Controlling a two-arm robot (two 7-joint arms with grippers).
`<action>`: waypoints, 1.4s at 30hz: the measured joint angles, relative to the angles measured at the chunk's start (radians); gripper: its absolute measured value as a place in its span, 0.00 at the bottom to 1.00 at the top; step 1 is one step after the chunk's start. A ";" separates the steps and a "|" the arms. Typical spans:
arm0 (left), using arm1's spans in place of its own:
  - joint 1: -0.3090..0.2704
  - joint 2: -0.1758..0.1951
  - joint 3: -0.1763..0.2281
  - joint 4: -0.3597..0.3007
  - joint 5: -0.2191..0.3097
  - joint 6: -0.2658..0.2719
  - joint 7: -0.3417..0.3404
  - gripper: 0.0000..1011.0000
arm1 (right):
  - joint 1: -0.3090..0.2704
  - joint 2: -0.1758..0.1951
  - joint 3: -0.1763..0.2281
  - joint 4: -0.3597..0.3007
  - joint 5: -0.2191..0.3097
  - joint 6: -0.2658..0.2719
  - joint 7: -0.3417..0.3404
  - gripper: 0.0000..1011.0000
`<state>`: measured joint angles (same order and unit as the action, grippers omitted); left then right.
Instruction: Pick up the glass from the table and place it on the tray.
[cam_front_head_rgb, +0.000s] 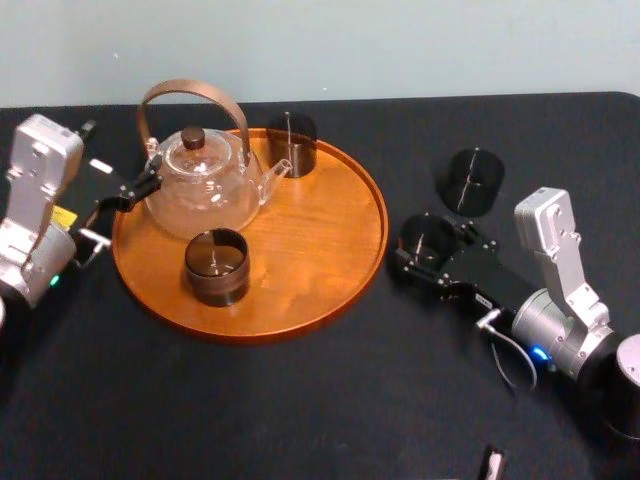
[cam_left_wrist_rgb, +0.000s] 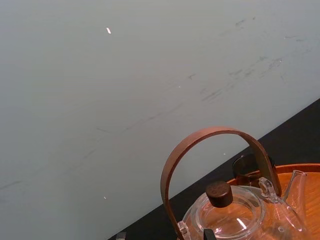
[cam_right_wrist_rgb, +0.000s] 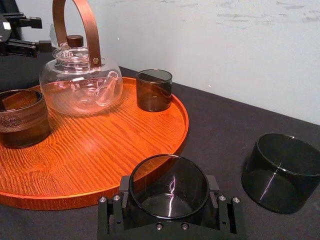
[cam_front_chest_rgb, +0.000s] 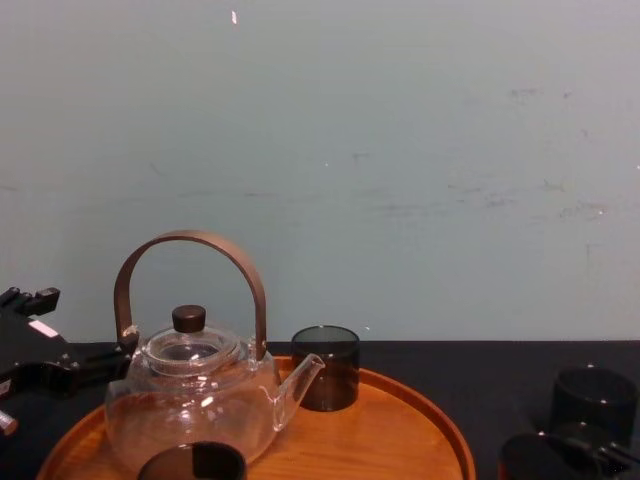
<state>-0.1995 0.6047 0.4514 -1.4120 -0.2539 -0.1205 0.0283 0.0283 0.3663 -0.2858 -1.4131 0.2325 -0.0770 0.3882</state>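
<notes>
Matte black table (cam_front_head_rgb: 300, 400). Smooth wooden tray (cam_front_head_rgb: 330, 280), orange-brown, grain visible, slight sheen. Clear glossy glass teapot (cam_front_head_rgb: 205, 190) with brown wood-look handle. Glossy see-through smoky glass (cam_right_wrist_rgb: 169, 177). Right gripper (cam_right_wrist_rgb: 169, 189) matte black.

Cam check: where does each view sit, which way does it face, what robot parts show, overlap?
Head: high, looking down on table and tray; left arm and right arm show.
Chest: low, facing across tray toward wall; arm ends at lower corners.
Left wrist: on left arm, facing teapot and wall.
Right wrist: on right arm, facing across tray; right pincer clasps glass, left pincer beyond.
Shared: teapot in all four.
</notes>
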 joint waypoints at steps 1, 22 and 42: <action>0.000 0.000 0.000 0.000 0.000 0.000 0.000 0.99 | 0.000 0.000 0.000 0.000 0.000 0.000 0.000 0.89; 0.000 0.000 0.000 0.000 0.000 0.000 0.000 0.99 | 0.000 0.000 0.000 0.000 0.000 0.001 0.000 0.89; 0.000 0.000 0.000 0.000 0.000 0.000 0.000 0.99 | 0.021 0.020 -0.038 -0.032 0.004 0.000 0.042 0.89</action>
<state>-0.1995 0.6047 0.4514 -1.4120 -0.2540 -0.1205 0.0283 0.0497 0.3867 -0.3235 -1.4450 0.2362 -0.0774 0.4303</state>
